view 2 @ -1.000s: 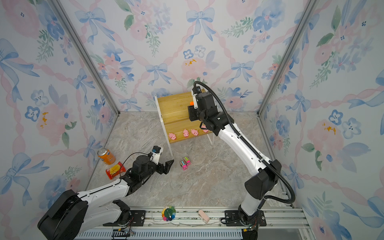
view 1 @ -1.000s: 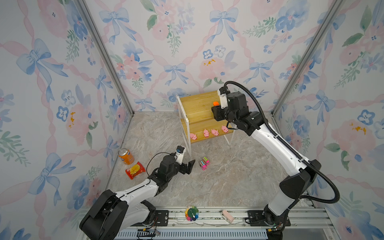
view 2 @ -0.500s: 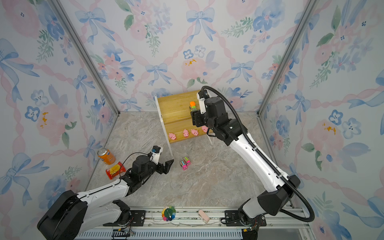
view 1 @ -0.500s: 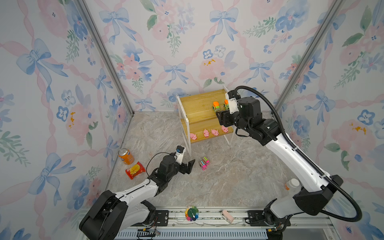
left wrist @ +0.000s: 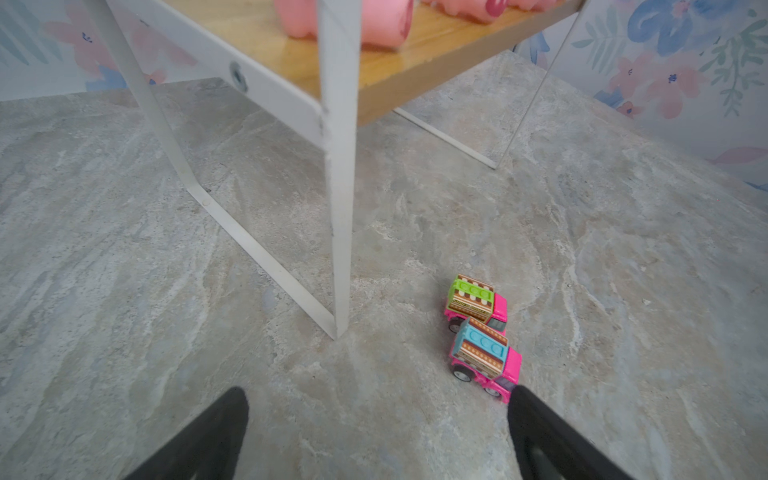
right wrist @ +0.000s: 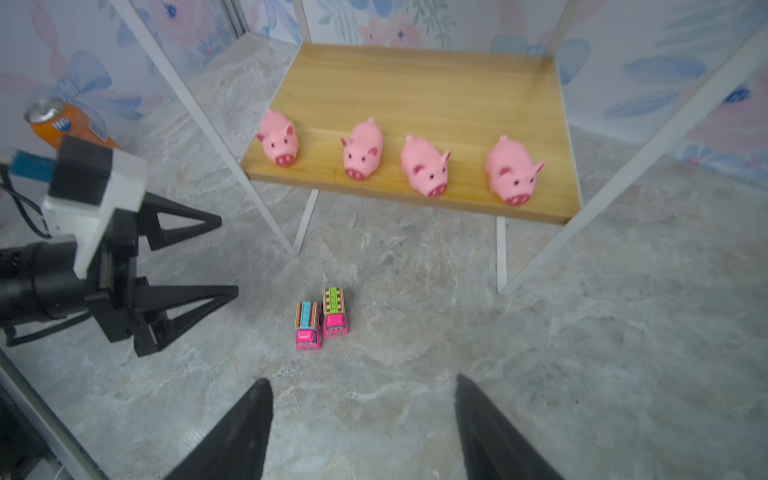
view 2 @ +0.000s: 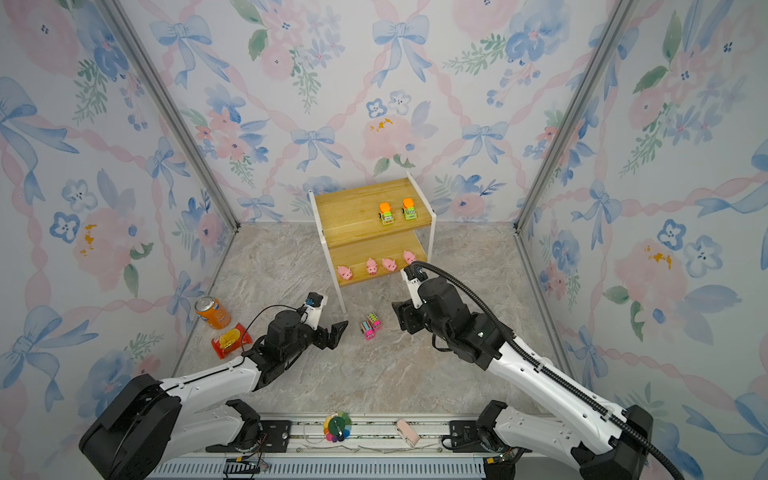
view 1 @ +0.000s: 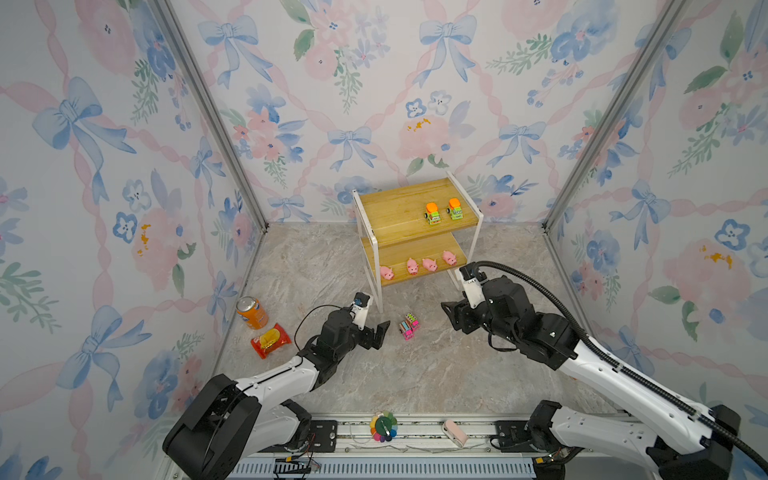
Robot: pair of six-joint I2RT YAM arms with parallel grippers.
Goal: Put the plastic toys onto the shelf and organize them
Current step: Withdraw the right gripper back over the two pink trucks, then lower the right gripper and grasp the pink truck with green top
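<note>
Empty and spread wide, the left gripper (left wrist: pixel 378 390) and the right gripper (right wrist: pixel 361 380) hover either side of two pink toy trucks with striped tops (view 1: pixel 409 326). These sit side by side on the grey marble-look floor (view 1: pixel 291 266), in front of the two-tier wooden shelf in a white metal frame (view 1: pixel 376 245). Four pink plastic pigs (view 1: pixel 412 265) line its lower board, and two green trucks with orange tops (view 1: pixel 433 212) stand on the upper. Wallpaper with flowers and blue bows (view 1: pixel 353 137) covers the walls. The label on the orange soda can (view 1: pixel 252 312) is too blurred to read.
</note>
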